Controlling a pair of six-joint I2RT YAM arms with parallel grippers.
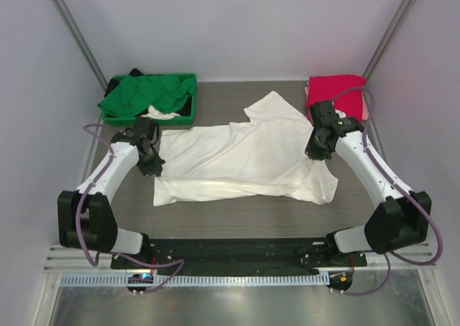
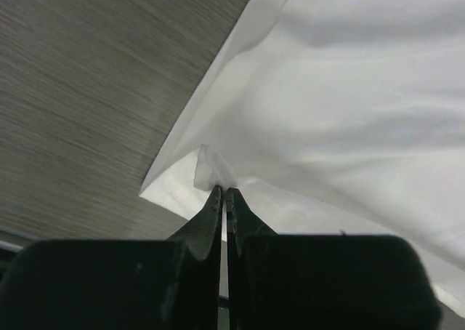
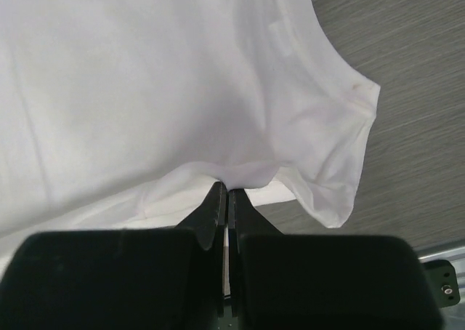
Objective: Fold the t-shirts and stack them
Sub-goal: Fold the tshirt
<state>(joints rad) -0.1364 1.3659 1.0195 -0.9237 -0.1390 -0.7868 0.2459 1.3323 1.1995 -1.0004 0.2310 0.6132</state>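
Two arms reach in over the counter (image 1: pixel 215 103), one at each end of a large white t-shirt (image 1: pixel 244 161). The tee lies spread across the middle of the wood-grain top, its length running left to right. One sleeve points toward the far wall, and the other hangs out at the near right corner of the cloth.

At the shirt's left edge the left gripper (image 1: pixel 152 169) is holding the fabric up off the counter. From its wrist camera the left gripper (image 2: pixel 224 192) has its fingers pressed together, with a small peak of white cloth pinched between the tips, just inside the hem corner. On the other side the right gripper (image 1: pixel 316 154) sits over the shoulder area. Its own camera shows the right gripper (image 3: pixel 225 190) clamped on a little ridge of the same shirt, the short sleeve lying just to one side of it.

Back in the far left corner stands a green bin (image 1: pixel 188 78), with a green t-shirt (image 1: pixel 147 96) heaped in it and spilling over the rim. A bit of white cloth shows underneath. In the far right corner, well apart from the bin, a pink-red t-shirt (image 1: pixel 336 92) lies folded into a neat block, just behind the right arm's wrist.
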